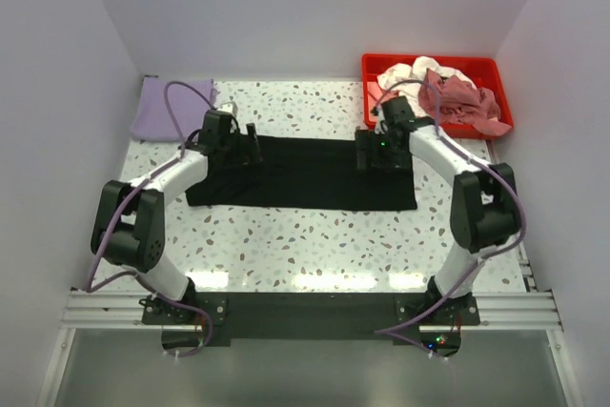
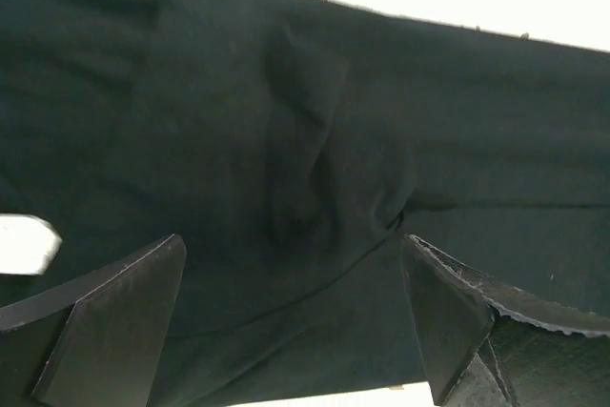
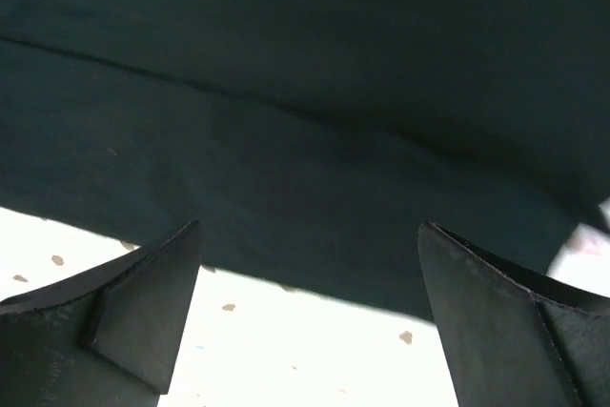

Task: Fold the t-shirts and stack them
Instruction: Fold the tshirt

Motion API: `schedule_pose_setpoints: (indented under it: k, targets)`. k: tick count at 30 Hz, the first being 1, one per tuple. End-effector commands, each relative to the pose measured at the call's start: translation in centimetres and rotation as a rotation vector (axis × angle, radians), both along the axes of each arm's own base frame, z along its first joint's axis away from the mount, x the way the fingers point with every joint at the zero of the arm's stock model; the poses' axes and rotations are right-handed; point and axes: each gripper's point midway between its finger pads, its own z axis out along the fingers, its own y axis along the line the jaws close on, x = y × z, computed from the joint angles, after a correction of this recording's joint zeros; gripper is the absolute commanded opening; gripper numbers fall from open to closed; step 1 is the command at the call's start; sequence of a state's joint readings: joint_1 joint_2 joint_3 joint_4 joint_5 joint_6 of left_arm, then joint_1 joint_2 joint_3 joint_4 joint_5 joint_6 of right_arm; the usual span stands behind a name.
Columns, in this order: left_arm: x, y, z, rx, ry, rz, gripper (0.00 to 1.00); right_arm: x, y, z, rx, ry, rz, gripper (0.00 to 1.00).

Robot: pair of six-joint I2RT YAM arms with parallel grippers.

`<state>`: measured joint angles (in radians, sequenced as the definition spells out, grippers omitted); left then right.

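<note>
A large black t-shirt [image 1: 303,178] lies folded into a wide band across the middle of the table. My left gripper [image 1: 250,146] hovers open over its far left corner; the wrist view shows wrinkled black cloth [image 2: 315,169] under the spread fingers [image 2: 114,321]. My right gripper [image 1: 368,152] stands open over the shirt's far right part, with the black cloth [image 3: 315,140] and its edge between the fingers [image 3: 143,312]. A lavender t-shirt [image 1: 170,107] lies folded at the far left. Pink, white and dusty-rose t-shirts [image 1: 448,97] are heaped in the tray.
A red plastic tray [image 1: 381,68] sits at the far right corner of the speckled table [image 1: 305,245]. White walls enclose the table on three sides. Purple cables loop from both arms.
</note>
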<state>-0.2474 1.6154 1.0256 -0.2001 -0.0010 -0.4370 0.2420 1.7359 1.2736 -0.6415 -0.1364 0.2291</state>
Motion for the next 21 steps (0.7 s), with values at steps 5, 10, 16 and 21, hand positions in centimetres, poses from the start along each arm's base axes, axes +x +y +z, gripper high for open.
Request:
schedule_pose_setpoints:
  k: [5, 10, 16, 21]
  targets:
    - [1.4, -1.9, -2.4, -0.113, 0.025, 0.034, 1.00, 6.6, 4.2, -1.3, -0.095, -0.070, 0.155, 0.99]
    - [1.1, -1.5, -4.8, -0.080, 0.089, 0.054, 1.00, 6.2, 4.2, -3.9, -0.119, -0.040, 0.161, 0.99]
    - [1.1, -2.1, -6.3, -0.091, 0.123, 0.039, 1.00, 2.2, 2.9, -6.6, -0.124, 0.045, 0.135, 0.99]
    - [1.9, -3.6, -7.3, -0.069, 0.155, 0.027, 1.00, -2.8, 2.3, -8.2, -0.080, 0.109, 0.087, 0.99]
